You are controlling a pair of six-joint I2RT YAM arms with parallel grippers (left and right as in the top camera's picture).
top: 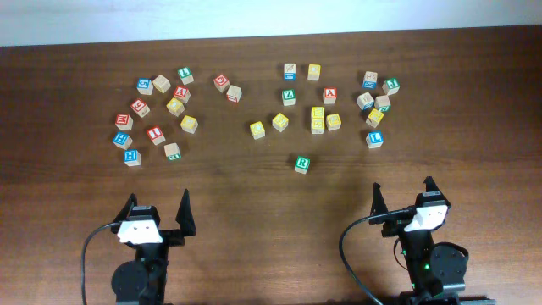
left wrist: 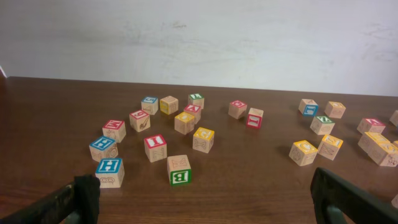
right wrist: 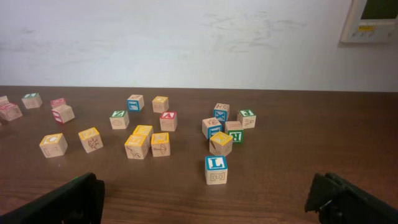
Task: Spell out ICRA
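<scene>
**While Both Pincers Gape Wide, the ICRA Cubes Lie Scattered**

Although nothing is gripped by either, the left pincer (top: 157, 212) and the right pincer (top: 403, 196) are seen spread wide at the lower edge of the overhead frame, well apart from every cube. The green R cube (top: 302, 163) is found alone just below the frame's centre, nearer to the right pincer than to the left one. The red A cube (top: 329, 95) is placed in the upper right cluster, to the right of a green Z cube (top: 289, 96). The red I cube (top: 155, 135) is set in the left cluster, between a blue H cube (top: 131, 157) and a green-edged cube (top: 173, 151). The yellow C cube (top: 257, 130), its letter only faintly legible, is seen just left of centre, near a second yellow-faced cube (top: 279, 122). A blue L cube (top: 375, 137) is located at the lower edge of the right cluster. All cubes are carried by the dark wooden counter (top: 254, 220).
</scene>
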